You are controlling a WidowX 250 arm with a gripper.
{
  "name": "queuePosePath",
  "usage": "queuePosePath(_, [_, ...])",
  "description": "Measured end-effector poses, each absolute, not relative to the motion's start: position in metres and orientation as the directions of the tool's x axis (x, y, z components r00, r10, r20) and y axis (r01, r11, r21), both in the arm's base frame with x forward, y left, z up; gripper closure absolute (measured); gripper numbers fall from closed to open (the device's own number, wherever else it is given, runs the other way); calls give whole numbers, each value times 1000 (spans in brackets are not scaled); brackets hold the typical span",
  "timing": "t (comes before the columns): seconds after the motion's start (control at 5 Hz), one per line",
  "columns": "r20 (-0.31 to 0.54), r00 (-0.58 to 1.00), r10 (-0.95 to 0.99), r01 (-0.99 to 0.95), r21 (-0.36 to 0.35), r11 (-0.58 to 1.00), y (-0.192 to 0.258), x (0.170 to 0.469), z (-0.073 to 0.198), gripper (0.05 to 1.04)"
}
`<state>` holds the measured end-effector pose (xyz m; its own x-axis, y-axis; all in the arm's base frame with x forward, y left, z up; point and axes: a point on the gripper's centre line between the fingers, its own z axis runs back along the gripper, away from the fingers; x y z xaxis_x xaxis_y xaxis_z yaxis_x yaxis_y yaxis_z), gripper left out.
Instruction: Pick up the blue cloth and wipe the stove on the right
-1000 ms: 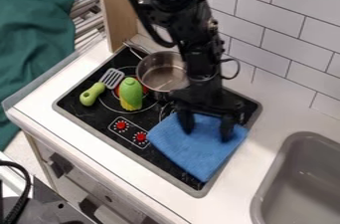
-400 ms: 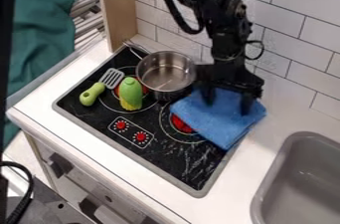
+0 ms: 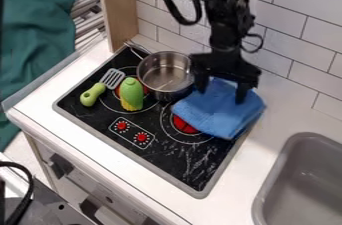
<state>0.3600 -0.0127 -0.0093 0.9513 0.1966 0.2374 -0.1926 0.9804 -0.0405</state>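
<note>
The gripper (image 3: 222, 92) is over the upper part of the blue cloth (image 3: 224, 111), its two fingers spread wide with cloth rising between them. Both fingertips touch the cloth or stand just above it; which of the two I cannot tell. Rumpled, the cloth covers the back right corner of the black stove (image 3: 190, 161) and part of the right burner (image 3: 184, 125), whose red centre is partly exposed.
A metal pot (image 3: 163, 74) stands at the back, just left of the cloth. A green bottle-shaped toy (image 3: 131, 95) and a green-handled spatula (image 3: 100, 87) lie farther left. The grey sink (image 3: 304, 179) is at right; the tiled wall (image 3: 284, 51) rises behind.
Gripper and cloth have moved together toward the back wall and slightly right, uncovering the stove's front right part. Since the middle frame, the gripper has shifted a little left.
</note>
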Motion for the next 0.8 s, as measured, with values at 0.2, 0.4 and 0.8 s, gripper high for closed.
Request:
queuePosePath(0.2, [304, 934, 189, -190, -27, 981, -14, 362, 28, 85])
queuePosePath(0.4, [379, 910, 170, -175, -20, 984, -25, 359, 73, 85])
queuePosePath(0.8, [358, 913, 196, -214, 9, 977, -22, 342, 96, 85])
